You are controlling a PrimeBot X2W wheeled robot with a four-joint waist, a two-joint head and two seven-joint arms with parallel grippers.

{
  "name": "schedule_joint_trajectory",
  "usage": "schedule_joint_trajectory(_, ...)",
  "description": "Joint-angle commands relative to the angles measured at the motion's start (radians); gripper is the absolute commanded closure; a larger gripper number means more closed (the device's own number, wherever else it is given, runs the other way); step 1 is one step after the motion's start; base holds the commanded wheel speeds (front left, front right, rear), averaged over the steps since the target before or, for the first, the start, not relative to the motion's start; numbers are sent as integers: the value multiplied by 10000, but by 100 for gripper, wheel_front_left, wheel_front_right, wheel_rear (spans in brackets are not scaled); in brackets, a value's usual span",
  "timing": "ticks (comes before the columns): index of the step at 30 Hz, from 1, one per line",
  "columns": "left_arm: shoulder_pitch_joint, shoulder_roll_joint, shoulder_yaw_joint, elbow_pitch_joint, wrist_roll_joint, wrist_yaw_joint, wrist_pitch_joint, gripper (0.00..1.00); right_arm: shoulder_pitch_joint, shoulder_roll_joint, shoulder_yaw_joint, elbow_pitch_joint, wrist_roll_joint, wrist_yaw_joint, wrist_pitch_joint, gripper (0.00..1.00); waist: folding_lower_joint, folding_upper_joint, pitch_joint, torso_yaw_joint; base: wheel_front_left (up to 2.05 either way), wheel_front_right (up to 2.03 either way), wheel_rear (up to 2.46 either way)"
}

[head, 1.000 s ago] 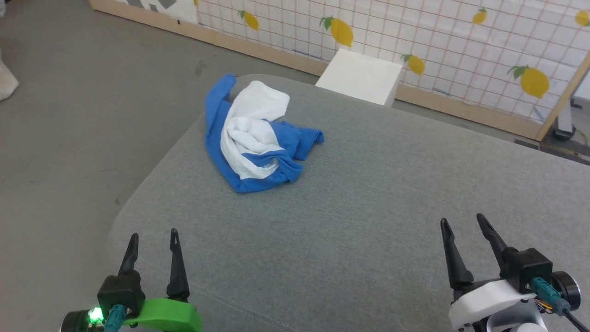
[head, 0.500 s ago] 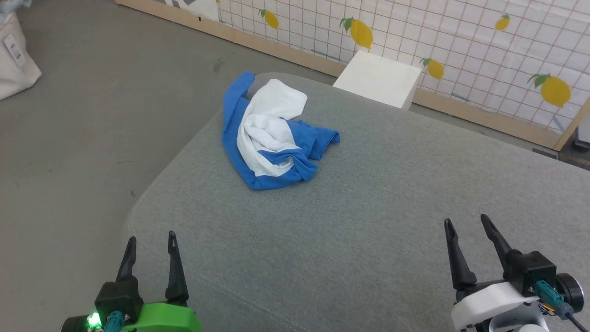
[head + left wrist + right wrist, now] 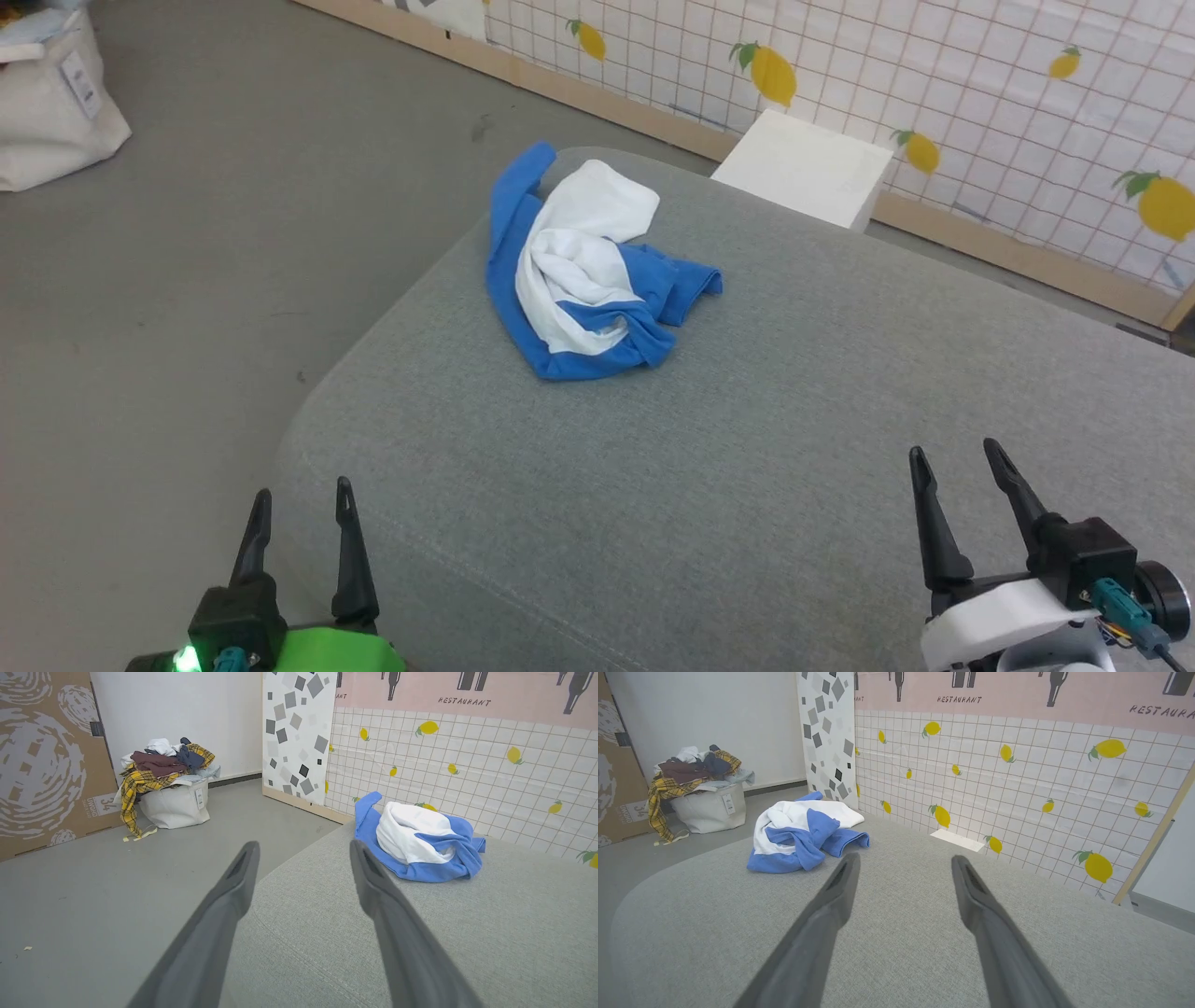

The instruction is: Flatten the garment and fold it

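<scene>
Low at the near-left corner of the head view, the left gripper (image 3: 302, 490) holds its two dark fingers apart with nothing between them, and in its own wrist view one finger lines up over the floor and the other over the upholstery, so it sits right at the left rim. At the near-right corner the right gripper (image 3: 954, 450) is spread just as wide and is empty, well inside the grey padded surface (image 3: 747, 504). Ahead of both, a broad stretch of bare grey fabric runs forward. The garment (image 3: 588, 271) lies crumpled in a heap near the far-left rounded corner, white cloth bunched in the middle and blue wrapped around it. One blue strip reaches up to the far rim, and a blue sleeve end points right. Its left side lies close to the surface's curved left edge, while to its right the padding runs bare across to the picture's border. Past the left edge lies open grey floor (image 3: 187, 280), with a pale cloth bag (image 3: 56, 112) well away. Beyond the far edge a white box (image 3: 803, 168) sits just beside the padding, against the wood-framed lemon-print panel (image 3: 980, 84).
</scene>
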Motion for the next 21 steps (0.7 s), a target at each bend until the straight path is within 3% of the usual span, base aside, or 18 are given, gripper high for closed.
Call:
schedule_joint_trajectory(1, 195, -33, 5, -37, -99, 77, -112, 0, 169, 11, -34, 58, -43, -15, -148, 0, 0, 0, -4, 90, 0, 0, 0)
schedule_joint_trajectory(15, 200, -34, -69, -110, -205, 103, -180, 0, 266, 11, -115, -130, -87, -15, -216, 0, 0, 0, 168, 193, 0, 0, 0)
schedule_joint_trajectory(21, -562, -33, -289, -312, -746, -333, -180, 0, 238, 11, -271, -291, -126, -15, -216, 0, 0, 0, 501, 209, 0, 0, 0)
